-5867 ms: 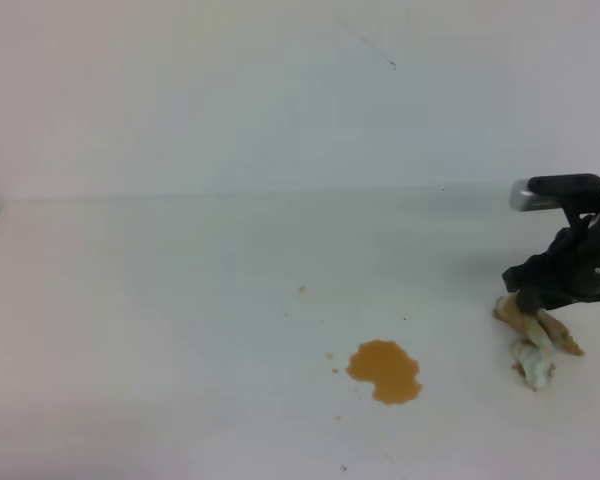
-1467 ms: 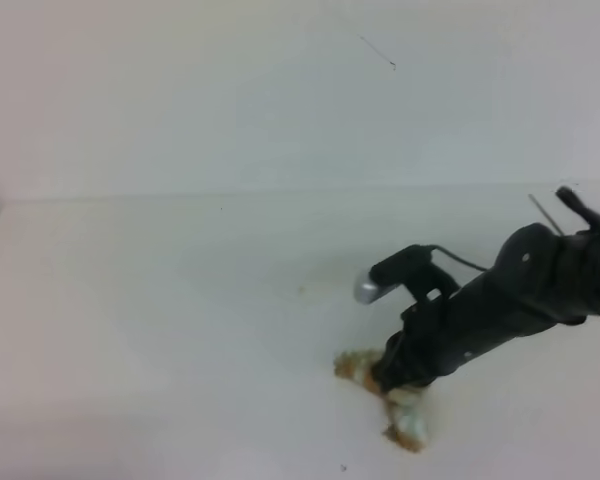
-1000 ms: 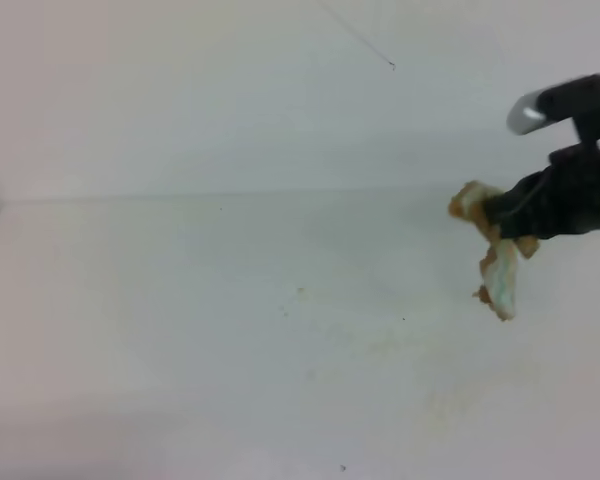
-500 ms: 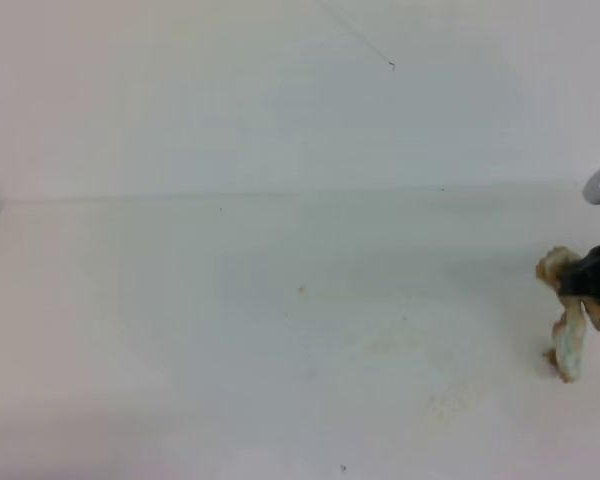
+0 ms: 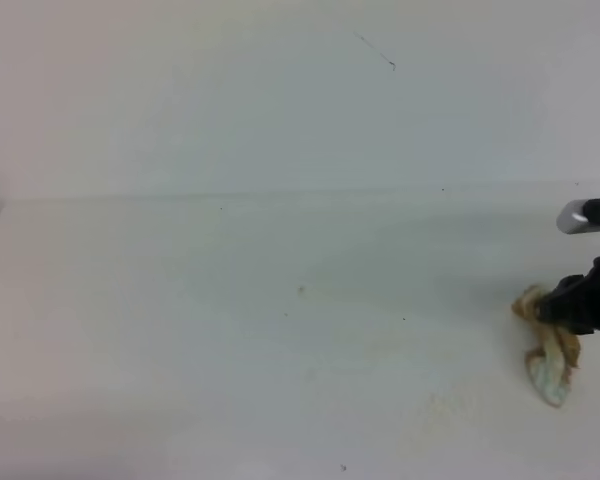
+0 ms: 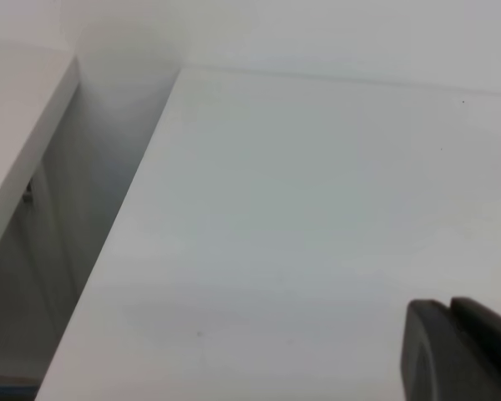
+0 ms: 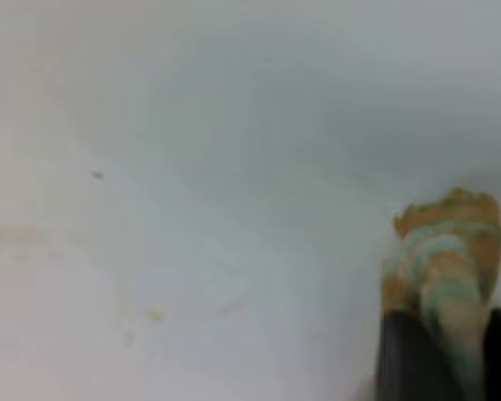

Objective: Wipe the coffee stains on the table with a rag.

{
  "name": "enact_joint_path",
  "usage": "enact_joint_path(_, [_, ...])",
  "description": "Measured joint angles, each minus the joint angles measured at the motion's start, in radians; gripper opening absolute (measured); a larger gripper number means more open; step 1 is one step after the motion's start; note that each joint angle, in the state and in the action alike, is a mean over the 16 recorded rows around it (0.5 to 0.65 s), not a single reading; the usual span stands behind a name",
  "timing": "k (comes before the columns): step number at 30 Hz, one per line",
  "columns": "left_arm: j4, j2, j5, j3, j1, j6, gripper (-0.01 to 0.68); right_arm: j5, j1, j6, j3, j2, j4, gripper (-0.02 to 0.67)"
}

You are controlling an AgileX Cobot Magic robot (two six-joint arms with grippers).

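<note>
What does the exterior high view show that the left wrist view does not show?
Only the exterior high view shows the lumpy tan-and-pale-blue cloth rag at the black right gripper, near the right edge. Only the left wrist view shows the table's left edge, the gap beside it, and a dark gripper finger. Both show the plain white table.

Table point(image 5: 230, 300): plain white, faintly grey-blue in the shade, no pattern. Left of my right gripper point(image 5: 570, 305) it carries a few tiny dark specks.

Coffee stains point(image 5: 445, 405): only a very faint yellowish-tan smear, below and left of my right gripper; in my right wrist view, pale tan traces and one small ochre fleck.

Rag point(image 5: 548, 350): at my right gripper; tan to orange-brown mottled with pale blue-white, the lower end palest, with loose bands of both colours.

My right gripper: black, with a silver-grey piece above it.

My left gripper point(image 6: 459, 351): dark grey-black.
</note>
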Motion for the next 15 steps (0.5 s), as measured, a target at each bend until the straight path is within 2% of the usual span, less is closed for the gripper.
enact_joint_path(5, [0.0,0.002,0.0,-0.007,0.0,0.0,0.001,0.064,0.0,-0.007,-0.022,-0.043,0.011,0.287])
enact_joint_path(8, [0.0,0.002,0.0,-0.009,0.0,0.0,0.001,0.1,0.0,-0.003,-0.035,-0.095,0.017,0.33])
enact_joint_path(11, [0.0,0.003,0.0,-0.012,0.0,0.0,0.001,0.128,0.0,0.007,-0.045,-0.169,0.021,0.323])
enact_joint_path(15, [0.0,0.005,0.0,-0.014,0.0,0.0,0.001,0.148,0.0,0.034,-0.051,-0.296,0.02,0.25])
